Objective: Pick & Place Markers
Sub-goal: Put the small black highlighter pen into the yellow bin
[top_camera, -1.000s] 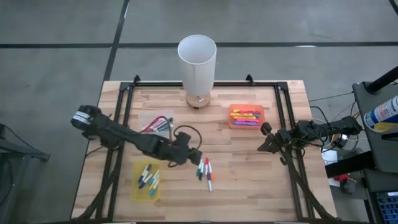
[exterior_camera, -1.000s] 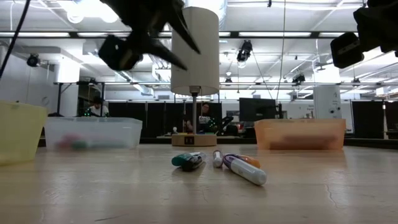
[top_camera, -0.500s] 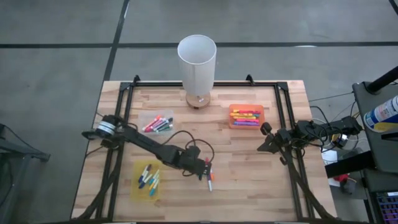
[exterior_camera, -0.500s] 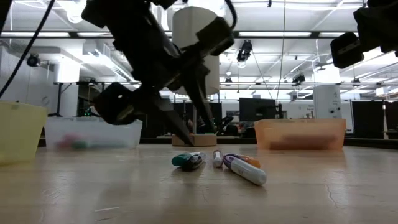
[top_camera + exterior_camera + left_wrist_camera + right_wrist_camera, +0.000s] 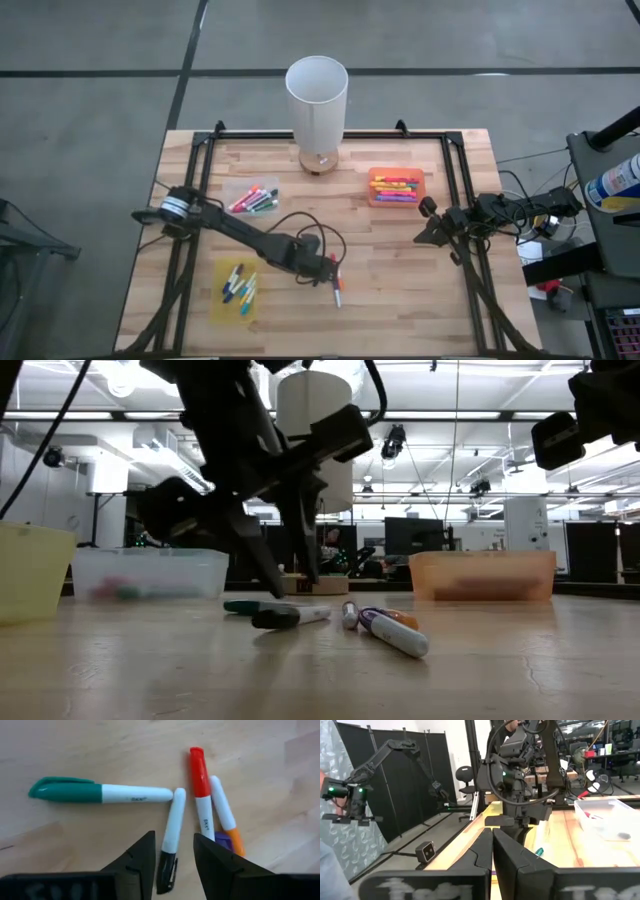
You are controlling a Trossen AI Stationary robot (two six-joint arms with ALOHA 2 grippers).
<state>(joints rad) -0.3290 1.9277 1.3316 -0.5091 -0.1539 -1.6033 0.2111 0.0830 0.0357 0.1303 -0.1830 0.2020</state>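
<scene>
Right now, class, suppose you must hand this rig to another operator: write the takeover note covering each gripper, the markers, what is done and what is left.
Left gripper: open, low over the loose markers, fingers straddling the black-capped marker.
Right gripper: shut, waiting at the table's right edge.
Loose mid-table: green marker, red marker, orange marker.
Done: markers lie in the yellow tray and clear tray.
Left: the loose markers.

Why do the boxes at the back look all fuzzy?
In the low view the clear tray and orange tray are out of focus, while the near markers stay sharper; bright ceiling lights glare behind. In the left wrist view the markers look crisp.
</scene>
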